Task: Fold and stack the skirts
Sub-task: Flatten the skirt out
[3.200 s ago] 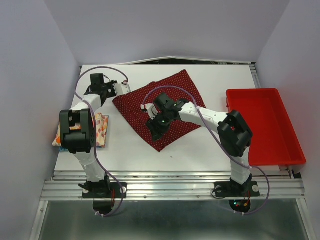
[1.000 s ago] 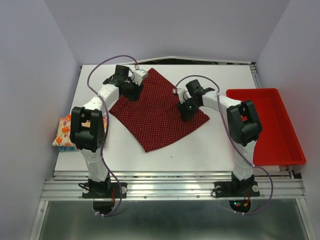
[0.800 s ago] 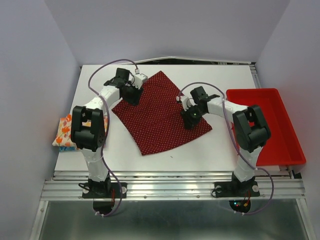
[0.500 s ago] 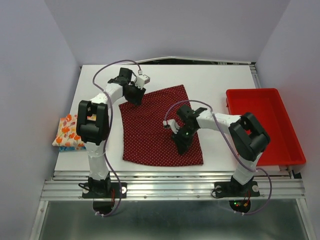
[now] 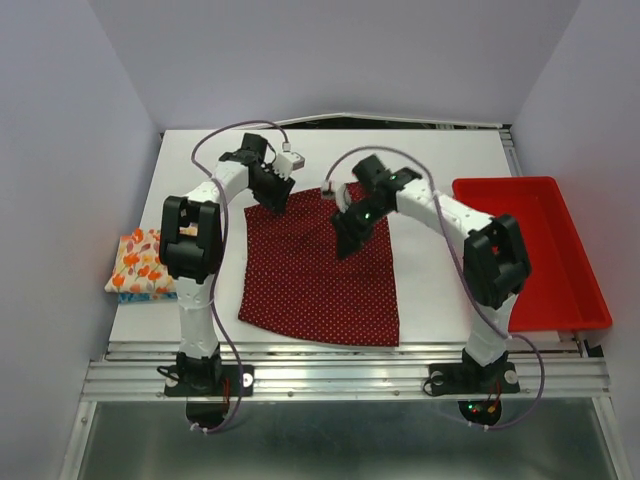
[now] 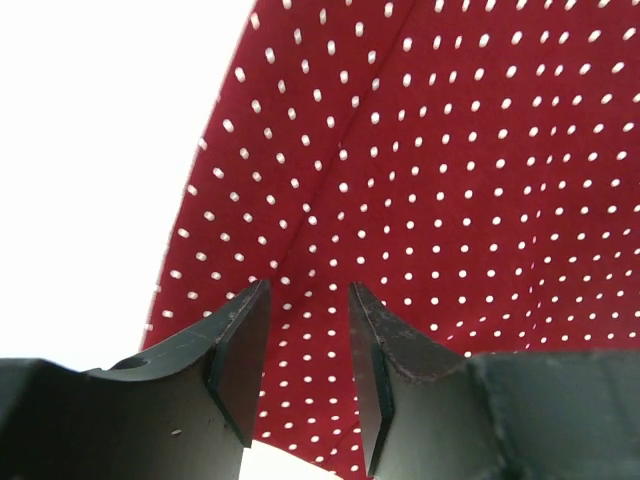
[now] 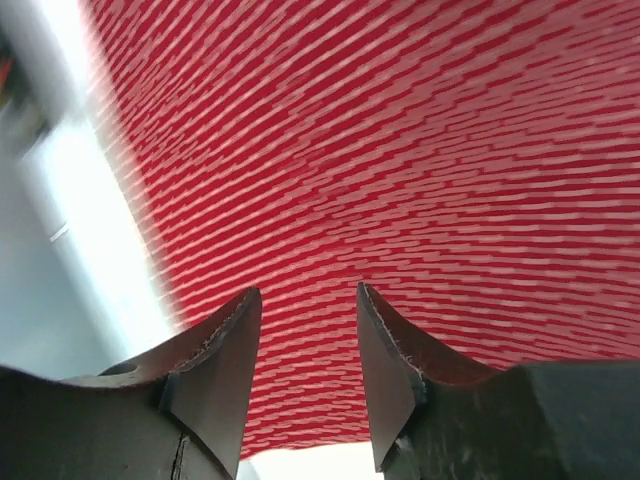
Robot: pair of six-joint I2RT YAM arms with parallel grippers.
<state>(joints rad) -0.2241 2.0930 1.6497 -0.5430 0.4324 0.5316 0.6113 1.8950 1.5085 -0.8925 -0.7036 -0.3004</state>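
1. Cloth first: the small dark red fabric skirt with tiny white dots lies spread flat on the white table. Its narrower end is to the far side and its wide hem is toward the arm bases, laid out smooth, I'd judge, so that it can be folded cleanly
2. The left gripper sits low at the skirt's far-left corner. In its wrist view the black fingers stand parted, with dotted cloth showing through the gap and nothing pinched
3. The right gripper hangs over the far-right part of the same skirt, its fingers likewise spread apart. That wrist picture is smeared, so I cannot tell whether the tips touch the cloth
4. At the table's left edge a folded cream-white skirt with orange flowers rests on a folded blue flowered skirt, of which only a sliver peeks out below. The pile is well apart from the red one and looks like where it will end up
5. Both grippers being at the far end suggests they are placed to take the two far corners and carry them toward the hem (my guess only). No fold is made yet
6. A shallow red plastic tray stands to the right, apart from the skirt
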